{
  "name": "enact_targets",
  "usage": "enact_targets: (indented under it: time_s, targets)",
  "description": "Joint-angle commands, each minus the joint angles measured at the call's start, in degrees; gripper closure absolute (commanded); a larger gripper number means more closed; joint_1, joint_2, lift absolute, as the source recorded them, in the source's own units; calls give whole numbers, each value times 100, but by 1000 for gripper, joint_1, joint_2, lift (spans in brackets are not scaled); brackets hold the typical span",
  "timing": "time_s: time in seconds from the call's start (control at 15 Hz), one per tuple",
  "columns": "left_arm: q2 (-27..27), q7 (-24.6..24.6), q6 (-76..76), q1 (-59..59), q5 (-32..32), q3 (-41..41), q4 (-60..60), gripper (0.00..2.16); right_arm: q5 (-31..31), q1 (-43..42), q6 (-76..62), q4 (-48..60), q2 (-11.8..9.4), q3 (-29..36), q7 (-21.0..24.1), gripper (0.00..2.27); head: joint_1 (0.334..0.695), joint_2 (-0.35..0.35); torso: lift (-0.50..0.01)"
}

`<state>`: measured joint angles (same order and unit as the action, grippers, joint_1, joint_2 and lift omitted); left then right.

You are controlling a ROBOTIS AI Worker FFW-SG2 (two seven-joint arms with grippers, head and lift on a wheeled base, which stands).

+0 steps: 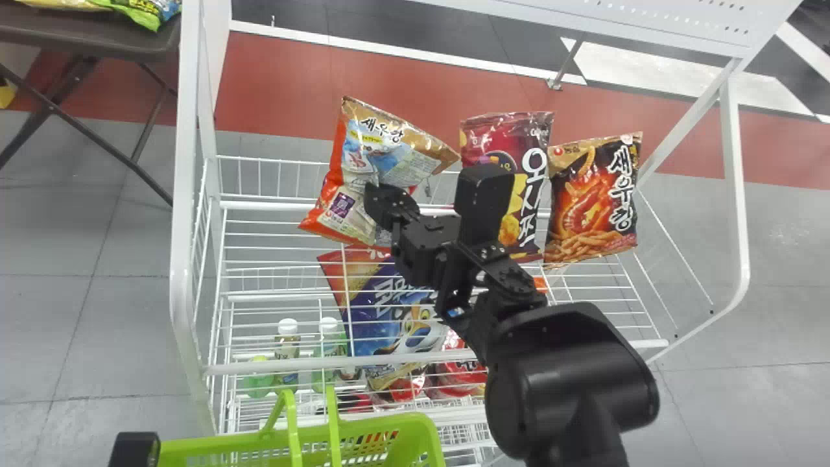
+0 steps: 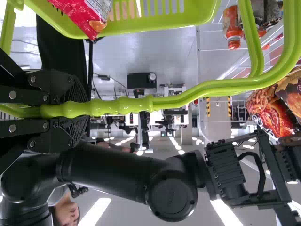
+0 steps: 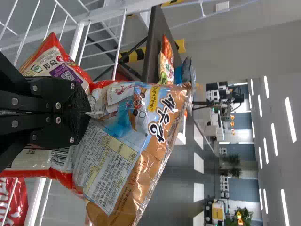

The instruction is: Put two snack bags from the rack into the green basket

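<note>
At the rack's upper left in the head view, my right gripper pinches an orange-and-gold snack bag, tilted, its printed back showing. In the right wrist view the gripper is closed on the creased middle of this bag. A maroon bag and a black-and-orange bag stand to its right on the rack. The green basket is at the bottom edge, beside part of my left arm. In the left wrist view my left gripper clasps the basket's handle; a red packet is at the basket.
Below the top shelf are a blue-and-red bag, bottles and red packages. White posts frame the rack. A dark table with more bags stands at the far left.
</note>
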<state>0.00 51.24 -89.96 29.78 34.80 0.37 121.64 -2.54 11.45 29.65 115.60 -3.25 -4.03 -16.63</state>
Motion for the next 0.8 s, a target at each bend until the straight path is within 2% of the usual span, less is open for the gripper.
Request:
enact_targets:
  time_s: [0.0, 0.2, 0.33, 0.53, 0.67, 0.73]
  targets:
    - [-15, 17, -7, 1, 1, -2, 9, 1450, -54, 464, 441, 780, -9, -19, -42, 2047, 695, -294, -5]
    - [-15, 26, -7, 1, 9, -11, 9, 1450, -142, 1422, 1057, 2107, -17, 192, -104, 2047, 695, -297, -5]
    - [-15, 17, -7, 1, 9, -11, 0, 1450, -212, 2081, 1408, 2836, -35, 535, -209, 2047, 695, -336, -5]
    - [-15, -9, -7, 1, 1, -81, 26, 1450, -1319, 2951, 2498, 3566, -307, 1616, -526, 2047, 695, -350, -5]
    - [-15, -35, -7, 168, 1, -81, 35, 1450, -1662, 3118, 3623, 3759, -501, 1985, -666, 2047, 695, -350, -5]
    - [-15, -53, -7, 168, -43, -107, 62, 1450, -1829, 3188, 4185, 3847, -527, 2161, -693, 2047, 695, -350, -5]
